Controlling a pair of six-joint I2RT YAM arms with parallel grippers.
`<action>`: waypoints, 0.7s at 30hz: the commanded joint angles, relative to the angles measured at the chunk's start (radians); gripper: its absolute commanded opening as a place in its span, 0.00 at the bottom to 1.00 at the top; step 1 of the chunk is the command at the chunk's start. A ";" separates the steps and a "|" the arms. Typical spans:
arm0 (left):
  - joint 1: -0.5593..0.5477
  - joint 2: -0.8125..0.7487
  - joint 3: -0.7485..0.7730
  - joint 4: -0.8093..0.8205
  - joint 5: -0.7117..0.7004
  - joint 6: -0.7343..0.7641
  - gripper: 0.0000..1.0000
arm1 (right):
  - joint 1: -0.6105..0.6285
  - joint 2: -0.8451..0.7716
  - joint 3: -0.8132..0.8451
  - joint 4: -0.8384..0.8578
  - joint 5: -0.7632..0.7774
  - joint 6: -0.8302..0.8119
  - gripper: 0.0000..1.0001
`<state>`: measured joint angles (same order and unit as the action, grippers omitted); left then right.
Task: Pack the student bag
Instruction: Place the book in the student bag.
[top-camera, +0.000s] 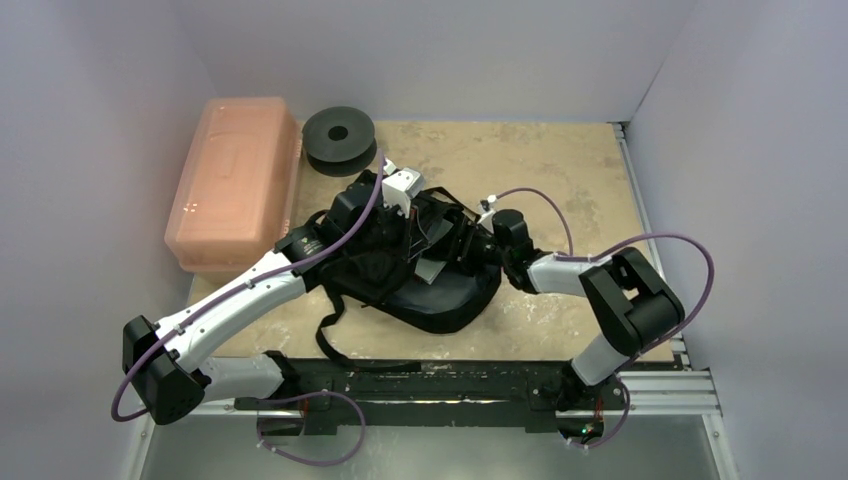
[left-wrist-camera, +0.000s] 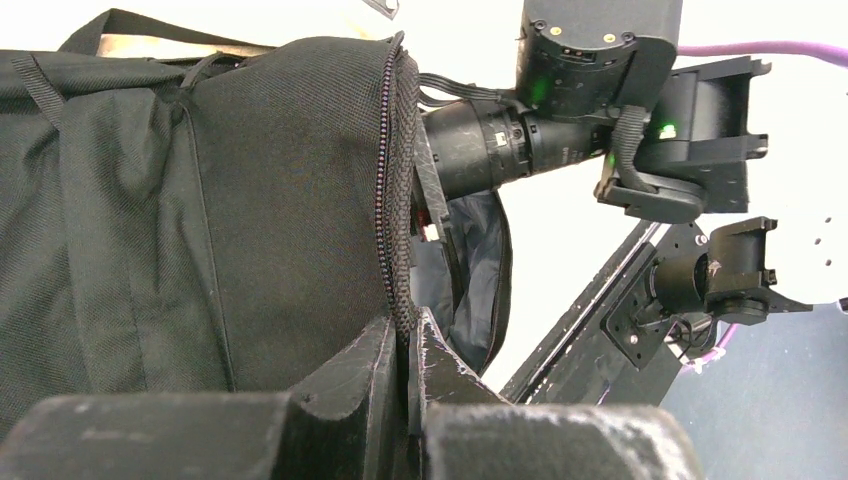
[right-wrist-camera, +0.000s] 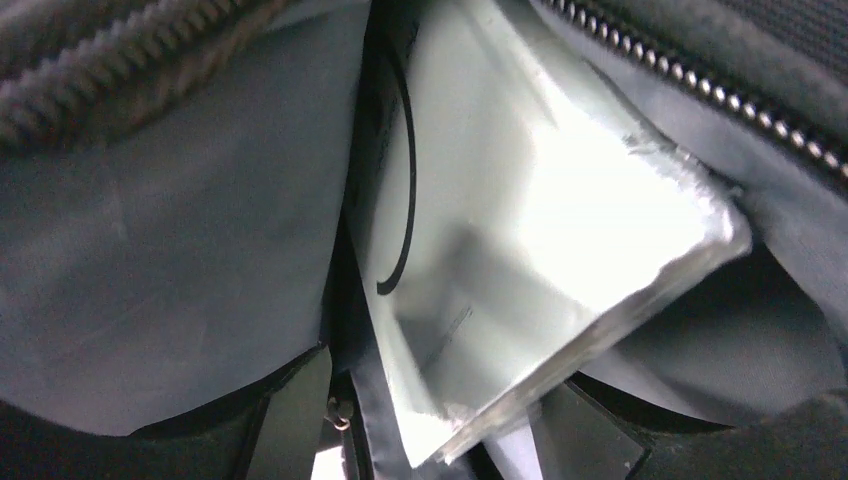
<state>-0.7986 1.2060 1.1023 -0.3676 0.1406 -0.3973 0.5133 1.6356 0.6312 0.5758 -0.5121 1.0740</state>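
The student bag (top-camera: 440, 295), soft and black, lies mid-table with its mouth pulled open. My left gripper (left-wrist-camera: 410, 335) is shut on the bag's zip edge (left-wrist-camera: 398, 200) and holds it up. My right gripper (right-wrist-camera: 430, 430) reaches into the opening, its wrist (left-wrist-camera: 500, 145) passing through the mouth. Its fingers (right-wrist-camera: 290, 420) stand apart on either side of a flat pale-grey item with a black ring mark (right-wrist-camera: 520, 220). That item sits tilted against the grey lining (right-wrist-camera: 170, 250); a gap shows between it and the left finger only. The right fingertips are hidden by the bag in the top view.
A pink translucent box (top-camera: 235, 185) stands at the back left, with a black round spool (top-camera: 339, 137) beside it. A bag strap (top-camera: 335, 345) trails toward the black front rail (top-camera: 450, 385). White walls close in the table on three sides.
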 joint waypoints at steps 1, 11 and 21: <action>-0.001 -0.036 0.010 0.081 0.032 -0.001 0.00 | 0.000 -0.099 -0.006 -0.166 0.046 -0.132 0.73; -0.002 -0.030 0.013 0.080 0.054 -0.016 0.00 | 0.003 -0.043 -0.002 -0.058 0.068 -0.120 0.32; -0.002 -0.015 0.003 0.099 0.056 -0.038 0.00 | 0.076 0.061 0.177 0.066 0.037 -0.077 0.20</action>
<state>-0.7986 1.2060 1.0985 -0.3607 0.1539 -0.4088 0.5484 1.6714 0.7185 0.4942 -0.4614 0.9886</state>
